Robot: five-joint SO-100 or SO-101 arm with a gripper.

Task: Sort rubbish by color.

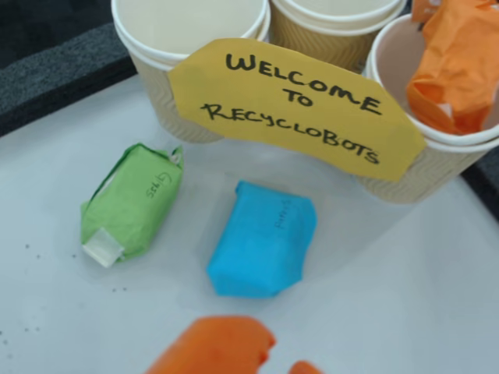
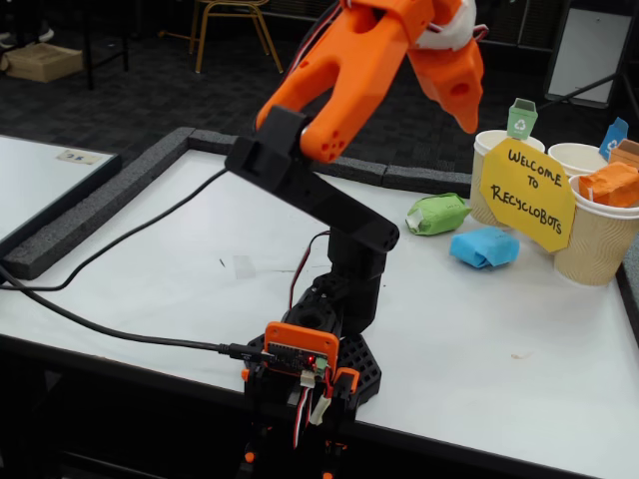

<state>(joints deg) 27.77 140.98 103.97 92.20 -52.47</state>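
Watching: I have the arm raised high over the counter (image 2: 150,269), with the tool (image 1: 265,360) hanging above the two wads left on the surface.
Tool state: I cannot tell whether it is apart or together; the wrist view shows only two orange tips at the bottom edge, and the fixed view is cut off at the top. Nothing appears to be between the tips.
Orange wad (image 1: 456,66): already sitting in the right-hand paper cup (image 1: 390,54) in the wrist view, so I judge that colour done.
Green wad (image 1: 132,202): lying on the counter in front of the left cup (image 1: 148,54), tilted, with a white flap at its lower end.
Blue wad (image 1: 263,238): just beside the green one but apart from it, lying below the yellow "Welcome to Recyclobots" sign (image 1: 292,101).
Cups: three beige ribbed ones stand in a row behind the sign; the left and the middle cup (image 1: 335,19) look empty from here. In the fixed view a green flag (image 2: 521,118) stands over the left cup and a blue flag (image 2: 614,135) further right.
Step in hand: picking the next wad, probably blue, since it sits nearest under the tool.
How I would do it well: come straight down over the blue wad's middle, span its narrower side, and squeeze gently since the paper will give.
Risk: the sign stands beside the wads, so I would lift clear before swinging toward a cup, and avoid nudging the green wad.
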